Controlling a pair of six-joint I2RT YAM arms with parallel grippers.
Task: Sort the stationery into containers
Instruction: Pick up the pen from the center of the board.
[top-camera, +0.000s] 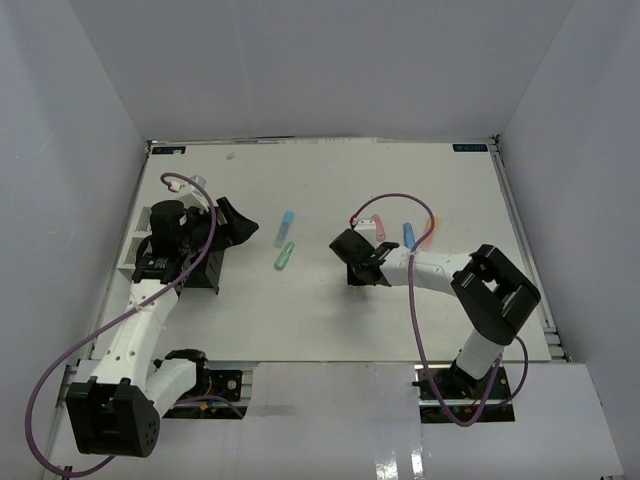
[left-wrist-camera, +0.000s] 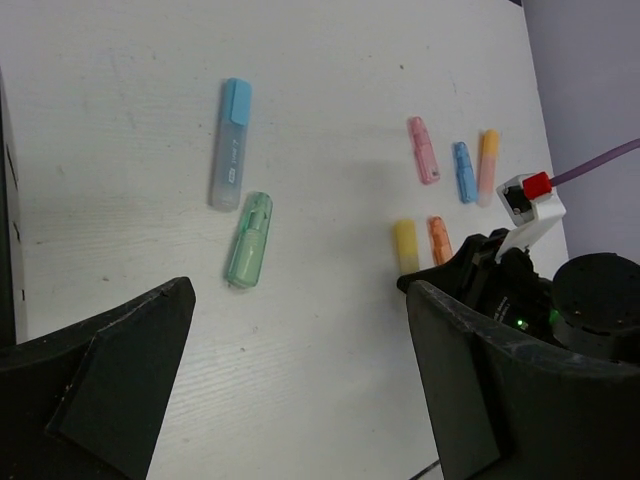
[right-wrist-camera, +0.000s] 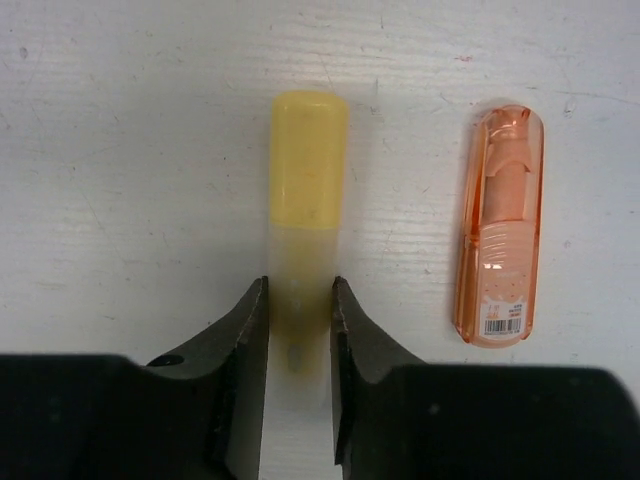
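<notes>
**Right fingers close on the yellow marker; containers sit far left**

We see the right fingers (top-camera: 352, 255) down at the desk (top-camera: 330, 320), a little right of centre. They are drawn in against both sides of the yellow marker (right-wrist-camera: 308, 180). They grip its pale translucent barrel, and the solid yellow cap sticks out past the tips. The marker lies flat on the desk in that grip.

Just to its right, parallel and not touching, lies the orange marker (right-wrist-camera: 500, 220), with a small barcode label at its near end.

The left fingers (top-camera: 238, 222) stand spread wide with nothing between them. They hang above the left part of the desk, just right of the black organizer (top-camera: 208, 272).

The arm covers most of that organizer, so we cannot tell what its slots hold. The white tray (top-camera: 138, 250) sits just left of it, against the left edge of the desk. Its compartments are too small in the top view for us to make out any contents.

The other markers all lie loose on the desk, outside both containers.

- The blue marker (left-wrist-camera: 231, 143) and the green marker (left-wrist-camera: 249, 240) lie near the middle, between the two arms. The blue one is farther away, and the green one is just beside its near end.
- Farther right, beyond the right fingers, three lie side by side: the pink marker (left-wrist-camera: 423, 150), the small blue marker (left-wrist-camera: 464, 171) and the pale orange marker (left-wrist-camera: 488, 167). The last two are nearly touching.
</notes>
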